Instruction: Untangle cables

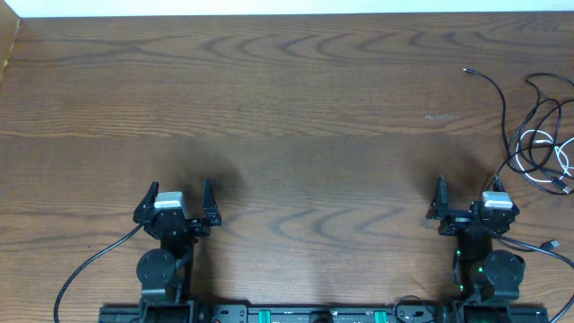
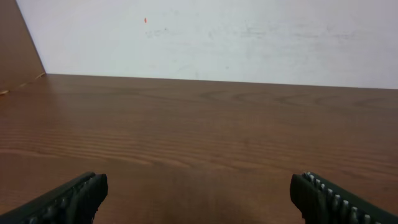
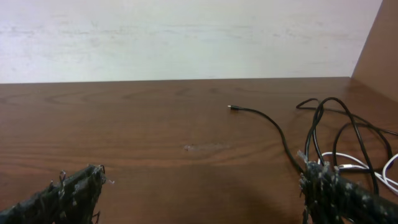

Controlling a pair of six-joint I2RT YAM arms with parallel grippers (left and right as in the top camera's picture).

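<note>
At far right of the overhead frame, tangle of thin black and white cables (image 1: pixel 536 148), strung mostly top to bottom. Sits above and right of the wide-open right gripper (image 1: pixel 467 191); well apart from the spread left gripper (image 1: pixel 178 187).

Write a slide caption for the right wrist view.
Open right pincer facing tangled black and white cables on a wooden table.
</note>
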